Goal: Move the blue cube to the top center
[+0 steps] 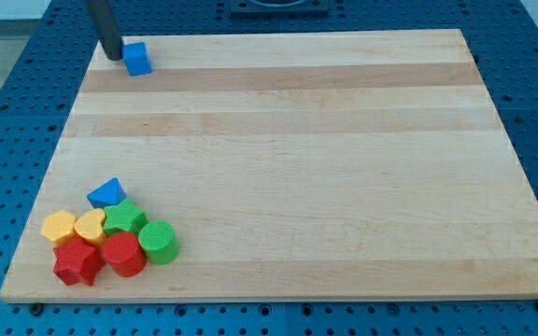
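Table [297, 168]: pale wood planks with lengthwise grain bands, set on a blue perforated base [7, 112].

Blue cube [137, 58]: matte plastic, square-faced, slightly turned; sits at the view's top left corner of the table, close to the top edge.

My tip [113, 56]: lower end of a straight dark rod, which enters from the view's top and stands nearly upright; the tip rests just beside the blue cube on its left, touching or almost so. No pincer on this arm, so no apart-or-together state applies.

Cluster, view's bottom left, blocks packed touching:
- blue block [107, 194], wedge-like, uppermost;
- green block [123, 218], angular;
- green cylinder [158, 242], ribbed top;
- yellow block [60, 227], many-sided;
- yellow heart-shaped block [90, 226];
- red star-shaped block [77, 262];
- red cylinder [123, 254].

Open room: bare wood runs from the blue cube rightward along the top edge, across the centre and the whole right half.
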Available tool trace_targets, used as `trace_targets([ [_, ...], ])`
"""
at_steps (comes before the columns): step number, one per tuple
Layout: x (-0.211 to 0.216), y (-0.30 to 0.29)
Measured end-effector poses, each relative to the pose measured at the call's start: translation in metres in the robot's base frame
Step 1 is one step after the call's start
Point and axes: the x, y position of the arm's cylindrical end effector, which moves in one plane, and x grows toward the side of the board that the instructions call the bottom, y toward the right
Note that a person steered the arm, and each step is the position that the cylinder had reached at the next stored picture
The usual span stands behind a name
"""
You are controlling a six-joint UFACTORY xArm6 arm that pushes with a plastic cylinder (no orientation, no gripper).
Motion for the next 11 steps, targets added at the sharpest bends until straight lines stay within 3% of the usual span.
trace_targets([
  [3, 0.037, 0.141],
  [4, 0.032, 0.15],
  [5, -0.02, 0.117],
  [6, -0.038, 0.095],
  [7, -0.024, 0.031],
  [8, 0.048, 0.017],
  [10, 0.082, 0.025],
  [11, 0.066, 0.033],
])
